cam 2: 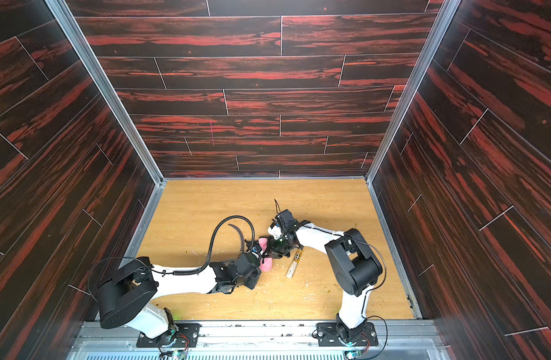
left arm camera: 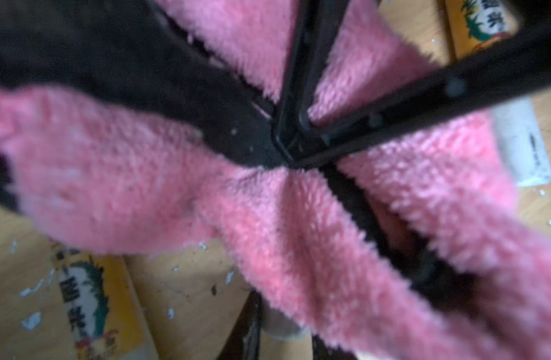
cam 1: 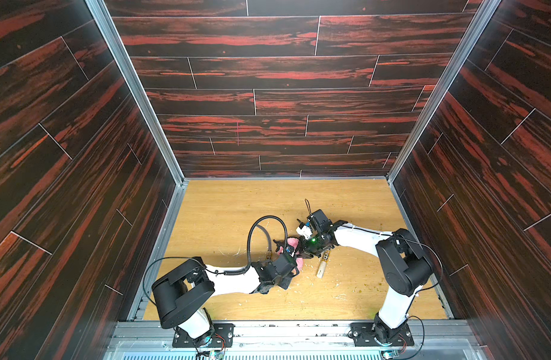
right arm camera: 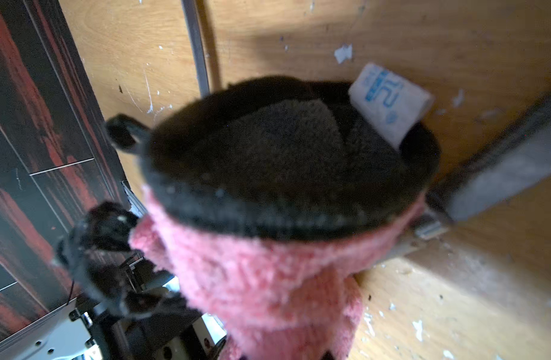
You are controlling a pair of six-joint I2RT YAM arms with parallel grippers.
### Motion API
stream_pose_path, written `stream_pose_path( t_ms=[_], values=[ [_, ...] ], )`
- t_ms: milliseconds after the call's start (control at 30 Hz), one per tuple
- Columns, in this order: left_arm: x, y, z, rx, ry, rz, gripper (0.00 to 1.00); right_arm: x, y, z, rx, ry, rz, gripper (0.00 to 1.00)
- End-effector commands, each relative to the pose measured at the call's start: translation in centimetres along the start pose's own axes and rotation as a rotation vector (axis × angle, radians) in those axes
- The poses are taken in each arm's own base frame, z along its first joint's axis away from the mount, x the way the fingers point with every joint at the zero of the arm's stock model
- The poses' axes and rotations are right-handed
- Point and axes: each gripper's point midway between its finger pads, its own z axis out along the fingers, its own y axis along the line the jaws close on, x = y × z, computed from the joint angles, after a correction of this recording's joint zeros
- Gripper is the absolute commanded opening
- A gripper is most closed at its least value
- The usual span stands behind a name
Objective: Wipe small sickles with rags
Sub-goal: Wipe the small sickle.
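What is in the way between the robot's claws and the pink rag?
Nothing visible is. The left gripper and the right gripper are both shut right on the pink rag.

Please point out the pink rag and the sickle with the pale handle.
pink rag (left arm camera: 299,249), left wrist view: its fluffy middle.
sickle (cam 1: 320,270), in a top view: its pale wooden handle.

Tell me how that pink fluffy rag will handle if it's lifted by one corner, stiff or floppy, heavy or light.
Probably floppy: the pink rag creases and drapes in loose folds away from where it is pinched. Likely light for its size, since the pile looks airy. Unlikely to slip, as the fluffy surface bunches where gripped.
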Motion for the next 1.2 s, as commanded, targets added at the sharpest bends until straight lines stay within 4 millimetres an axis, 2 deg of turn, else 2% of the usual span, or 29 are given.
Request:
stream_pose_path(
  t_ms=[0, 200, 333, 467, 600, 733, 900, 1000, 1100, 1167],
  values=[
    [-2.6, -0.4, -2.1, 0.029, -0.103, -0.069, 0.07, -0.2, -6.8, 1.3, 0.201, 0.006, 0.089, 0.0],
    [-1.8, -0.1, -2.2, 0.033, -0.089, -0.088, 0.07, -3.1, -9.7, -0.7, 0.292, -0.071, 0.107, 0.0],
    [-1.5, 0.0, -2.2, 0.031, -0.081, -0.091, 0.07, -5.1, -10.6, -2.4, 0.315, -0.115, 0.11, 0.0],
    [-1.3, -0.1, -2.1, 0.033, -0.076, -0.094, 0.07, -7.4, -10.0, -4.7, 0.321, -0.177, 0.084, 0.0],
    [-1.4, -0.2, -1.9, 0.034, -0.071, -0.093, 0.07, -9.2, -7.0, -7.7, 0.278, -0.241, 0.023, 0.0],
    [-1.6, -0.5, -1.6, 0.039, -0.063, -0.083, 0.07, -8.6, -3.4, -10.5, 0.245, -0.267, -0.058, 0.0],
    [-1.8, -0.9, -1.2, 0.044, -0.052, -0.075, 0.07, -6.0, 0.0, -13.7, 0.225, -0.302, -0.133, 0.0],
    [-1.7, -1.0, -1.0, 0.045, -0.04, -0.068, 0.07, -4.5, 1.5, -14.1, 0.218, -0.29, -0.174, 0.0],
    [-1.9, -1.1, -1.0, 0.048, -0.041, -0.067, 0.07, -3.5, 2.6, -13.5, 0.152, -0.269, -0.182, 0.0],
    [-1.9, -1.0, -1.1, 0.046, -0.046, -0.067, 0.07, -3.3, 2.3, -12.9, 0.138, -0.263, -0.163, 0.0]
  ],
)
